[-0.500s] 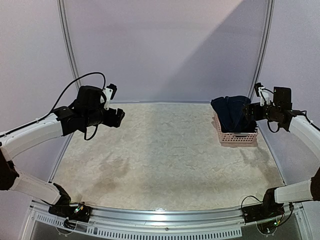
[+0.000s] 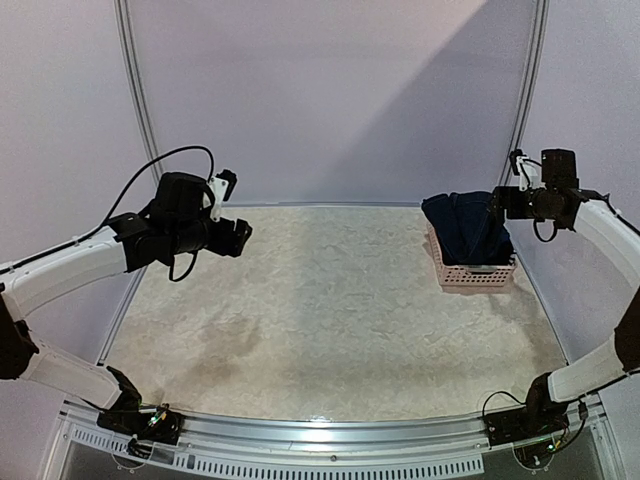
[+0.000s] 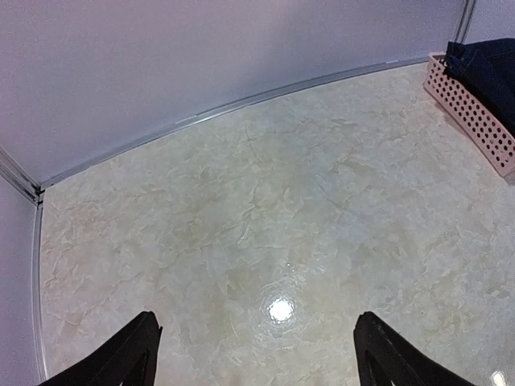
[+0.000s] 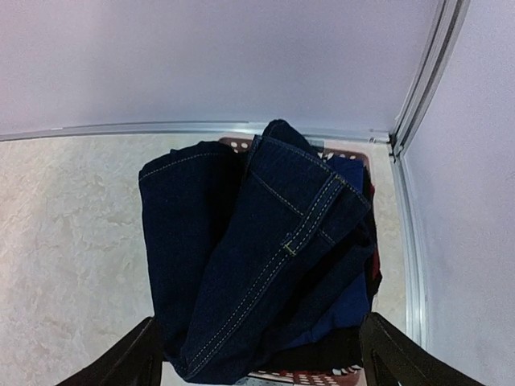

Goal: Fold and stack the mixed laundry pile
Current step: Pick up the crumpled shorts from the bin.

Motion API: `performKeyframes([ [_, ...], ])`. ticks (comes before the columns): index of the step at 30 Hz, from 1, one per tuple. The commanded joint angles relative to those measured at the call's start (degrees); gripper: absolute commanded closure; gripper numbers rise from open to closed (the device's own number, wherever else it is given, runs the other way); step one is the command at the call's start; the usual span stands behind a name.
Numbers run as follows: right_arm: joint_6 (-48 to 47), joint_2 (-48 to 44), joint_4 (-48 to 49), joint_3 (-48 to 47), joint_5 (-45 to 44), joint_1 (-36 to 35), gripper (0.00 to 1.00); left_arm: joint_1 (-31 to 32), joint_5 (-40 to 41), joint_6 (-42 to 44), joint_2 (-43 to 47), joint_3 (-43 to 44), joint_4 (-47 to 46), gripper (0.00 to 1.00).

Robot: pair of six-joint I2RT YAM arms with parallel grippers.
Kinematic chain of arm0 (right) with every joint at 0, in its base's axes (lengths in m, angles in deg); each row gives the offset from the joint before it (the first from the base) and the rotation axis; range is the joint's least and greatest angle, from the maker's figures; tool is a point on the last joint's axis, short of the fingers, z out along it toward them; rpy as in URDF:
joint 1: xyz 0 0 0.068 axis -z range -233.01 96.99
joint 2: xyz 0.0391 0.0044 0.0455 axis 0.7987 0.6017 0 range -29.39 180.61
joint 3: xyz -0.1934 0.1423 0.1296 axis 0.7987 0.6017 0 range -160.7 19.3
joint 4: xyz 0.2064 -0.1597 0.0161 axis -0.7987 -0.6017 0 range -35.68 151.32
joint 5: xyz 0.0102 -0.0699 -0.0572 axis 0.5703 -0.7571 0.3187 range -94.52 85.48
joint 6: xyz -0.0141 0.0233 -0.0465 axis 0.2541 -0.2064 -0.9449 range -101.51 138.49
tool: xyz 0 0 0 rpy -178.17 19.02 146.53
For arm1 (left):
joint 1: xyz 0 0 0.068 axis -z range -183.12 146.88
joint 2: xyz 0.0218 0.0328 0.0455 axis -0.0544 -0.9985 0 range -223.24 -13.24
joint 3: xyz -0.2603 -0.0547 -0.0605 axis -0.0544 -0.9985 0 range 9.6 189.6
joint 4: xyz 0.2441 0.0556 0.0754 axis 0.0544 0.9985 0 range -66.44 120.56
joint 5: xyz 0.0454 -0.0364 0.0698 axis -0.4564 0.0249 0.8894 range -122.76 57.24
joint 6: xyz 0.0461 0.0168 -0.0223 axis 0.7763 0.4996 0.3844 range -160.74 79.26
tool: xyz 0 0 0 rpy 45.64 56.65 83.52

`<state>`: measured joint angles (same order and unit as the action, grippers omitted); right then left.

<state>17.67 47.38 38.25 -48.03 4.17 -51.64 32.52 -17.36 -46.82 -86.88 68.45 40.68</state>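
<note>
You see little of the mixed laundry pile (image 2: pixel 466 232) beyond its top layer. It sits heaped in the pink basket (image 2: pixel 478 275) at the far right of the surface (image 2: pixel 320 330), and the dark navy denim piece (image 4: pixel 265 241) is draped over nearly everything else. In the right wrist view, only slivers show beneath the denim: a brighter blue fabric (image 4: pixel 344 293) on the right, something black (image 4: pixel 322 352) along the bottom, and a thin red edge (image 4: pixel 373 273) that you cannot identify. Only the far rim of the basket shows there, and a little of the near one. In the left wrist view, the basket is cut off at the upper right corner, with only a dark fold showing above its perforated wall.

The right gripper (image 2: pixel 497 206) hangs at the upper right side of the pile. From above, its dark body merges with the dark cloth, so you cannot tell whether it is touching the fabric. Its own camera shows the jaws spread wide, with the tips cut off at the lower edge of the picture. The denim lies between them but below, and nothing is clamped.

The left gripper (image 2: pixel 238 236) hovers over the far left of the surface, well apart from the basket. Its jaws are fully spread, holding nothing, above bare marbled top with a spot of glare (image 3: pixel 280 309).
</note>
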Motion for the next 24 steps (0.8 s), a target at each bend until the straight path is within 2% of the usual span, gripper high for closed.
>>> performKeyframes([
  [1, 4.34, 7.88, -7.67, -5.16, 1.33, 0.42, 0.17, 0.75, -1.33, -0.6, -1.34, 0.95, 1.18, 0.15],
  [4, 7.08, 12.62, -8.8, -8.95, -0.63, 1.26, 0.21, 0.75, -1.02, -0.36, -1.5, 0.96, 1.33, 0.16],
  [8, 12.03, 15.33, -8.03, -10.17, 0.61, 2.33, 0.21, 0.75, -0.33, 0.08, -1.58, 0.83, 1.31, 0.16],
  [14, 13.58, 20.32, -9.5, -12.53, 1.99, 2.41, 0.22, 0.75, -0.02, 0.45, -1.68, 0.83, 1.33, 0.16],
  [19, 12.98, 23.71, -8.54, -14.07, 4.3, 2.41, 0.34, 0.75, -0.19, 0.5, -1.85, 0.83, 1.33, 0.16],
  [21, 12.67, 24.76, -7.82, -14.64, 5.21, 2.41, 0.49, 0.75, -0.25, 0.42, -1.9, 0.91, 1.37, 0.16],
  [24, 10.9, 24.22, -6.54, -15.4, 7.23, 2.41, 0.89, 0.81, -0.22, 0.58, -1.85, 0.83, 1.49, 0.17],
])
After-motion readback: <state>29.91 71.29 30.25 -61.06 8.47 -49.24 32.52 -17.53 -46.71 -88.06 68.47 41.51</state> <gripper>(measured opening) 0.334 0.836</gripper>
